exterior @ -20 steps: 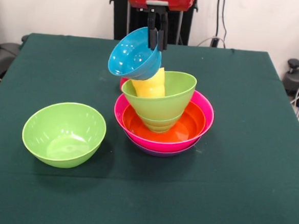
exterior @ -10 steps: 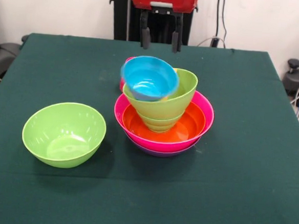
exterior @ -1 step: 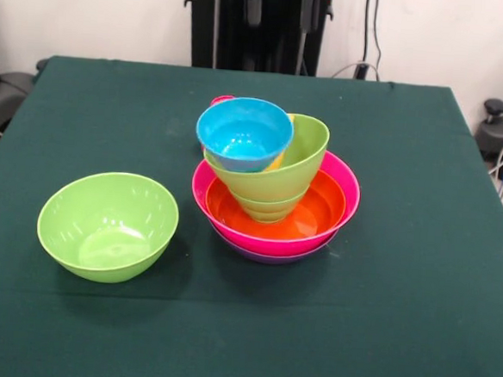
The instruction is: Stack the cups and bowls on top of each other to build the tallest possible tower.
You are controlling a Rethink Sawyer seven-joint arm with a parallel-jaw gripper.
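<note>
Tool (exterior @ -1 step: 282, 5): hung above the tower, fingers spread wide apart, holding and touching nothing.
Tower (exterior @ -1 step: 274, 209): stood mid-bench, purple, pink and orange bowls lowest.
Blue bowl (exterior @ -1 step: 243, 134): sat tilted atop the tower.
Loose green bowl (exterior @ -1 step: 107, 225): left of the tower, well apart.

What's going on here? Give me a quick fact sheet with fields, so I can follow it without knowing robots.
tower: nested pile of bowls mid-table
tower base: purple bowl lowest, hot pink bowl in it, orange bowl inside that
tower middle: lime green bowls, tilted
tower top: sky blue bowl, tilted, resting on a yellow cup that barely shows
loose piece: lime green bowl, alone on the green table, apart from the tower
claw: open, high above the tower, holding nothing
hidden: something red peeks out behind the blue bowl
</note>
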